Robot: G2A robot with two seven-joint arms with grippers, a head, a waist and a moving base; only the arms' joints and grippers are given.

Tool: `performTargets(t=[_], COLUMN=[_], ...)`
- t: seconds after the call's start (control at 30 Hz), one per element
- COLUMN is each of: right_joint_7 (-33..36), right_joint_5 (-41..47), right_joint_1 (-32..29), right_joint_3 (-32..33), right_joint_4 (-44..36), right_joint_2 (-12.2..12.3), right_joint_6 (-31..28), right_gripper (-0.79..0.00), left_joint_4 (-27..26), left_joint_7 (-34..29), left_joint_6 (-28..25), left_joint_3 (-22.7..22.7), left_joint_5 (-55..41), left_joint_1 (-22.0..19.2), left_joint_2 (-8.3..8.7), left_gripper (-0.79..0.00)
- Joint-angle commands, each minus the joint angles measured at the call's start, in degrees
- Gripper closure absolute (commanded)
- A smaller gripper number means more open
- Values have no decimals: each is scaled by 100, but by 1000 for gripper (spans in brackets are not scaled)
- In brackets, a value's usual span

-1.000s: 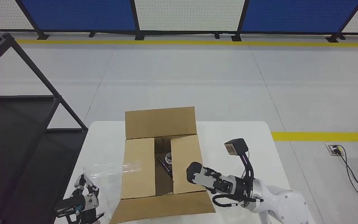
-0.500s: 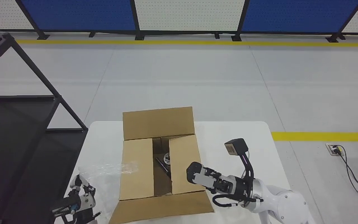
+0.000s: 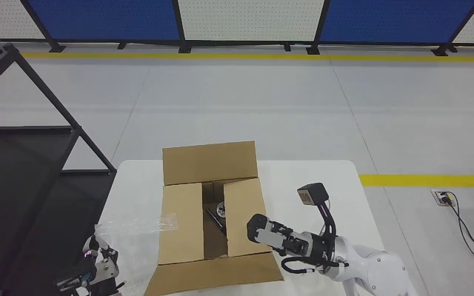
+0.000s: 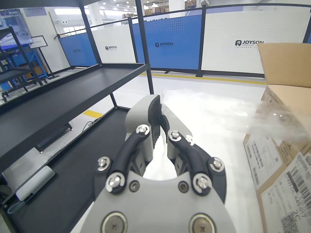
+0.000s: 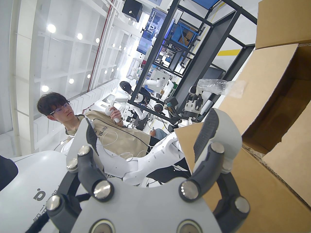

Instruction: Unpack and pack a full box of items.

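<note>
Setting: robot test cell in a large industrial hall. The cell is fenced by blue and white pegboard panels (image 3: 252,18), and a yellow line (image 3: 222,55) is marked on the pale floor (image 3: 259,103). Black metal racks (image 4: 73,86) are seen, with rows of lamps (image 5: 51,27) high overhead.

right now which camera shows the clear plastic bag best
Left wrist view: the clear plastic bag is close up, pinched in the shut left gripper and trailing toward the cardboard box. The top view shows its whole outline, faint, beside the box. The right wrist view shows it small and far off.
</note>
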Motion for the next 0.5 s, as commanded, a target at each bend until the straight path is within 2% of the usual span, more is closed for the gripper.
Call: performTargets(t=[0.0,0.47], right_joint_7=[0,0], right_joint_5=[0,0], right_joint_1=[0,0], right_joint_3=[0,0], right_joint_4=[0,0], right_joint_2=[0,0], right_joint_6=[0,0], right_gripper=[-785,-785], left_joint_4=[-10,39], left_joint_7=[17,-35], left_joint_6=[8,-70], left_joint_3=[-35,-338], left_joint_5=[-32,-311], left_joint_1=[25,76], left_joint_2=[-11,-78], left_gripper=[0,0])
